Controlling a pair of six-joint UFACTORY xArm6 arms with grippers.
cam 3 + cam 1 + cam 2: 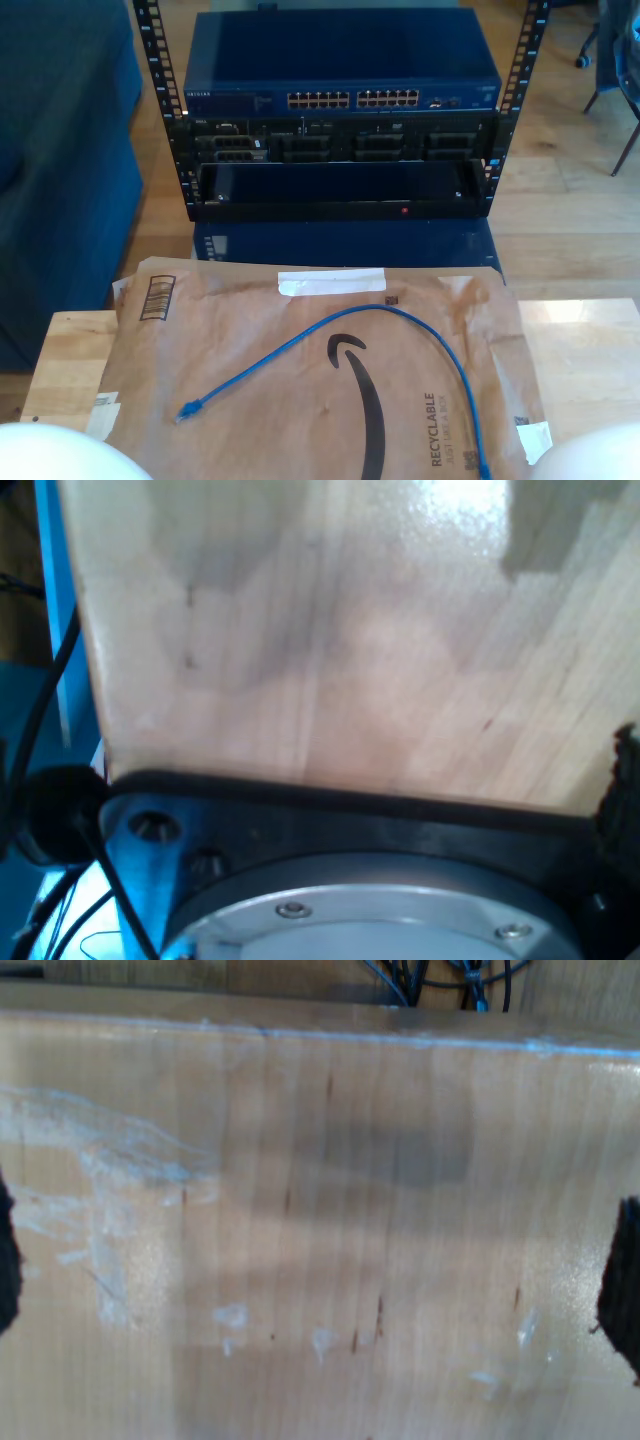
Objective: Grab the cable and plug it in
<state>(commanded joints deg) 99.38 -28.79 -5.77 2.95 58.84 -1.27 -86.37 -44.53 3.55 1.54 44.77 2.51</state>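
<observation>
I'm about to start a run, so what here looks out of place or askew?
Only small things. The cable lies loose across a brown paper mailer, both plugs free. The mailer is creased, and the tabletop carries whitish smears. Nothing looks spilled or broken.

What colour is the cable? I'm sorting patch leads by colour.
Bright blue cable, clearest in the exterior view.

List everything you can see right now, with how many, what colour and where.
cable: one, bright blue, lying curved on the paper mailer, one plug end near the exterior view's lower left
paper mailer: one, brown, flat on the table
table: one, light wood, in the exterior view's foreground
network switch: one, dark blue, top of the rack
rack: one, black, behind the table
my first gripper: jaws not seen
my second gripper: dark fingertips spread apart over bare wood
</observation>
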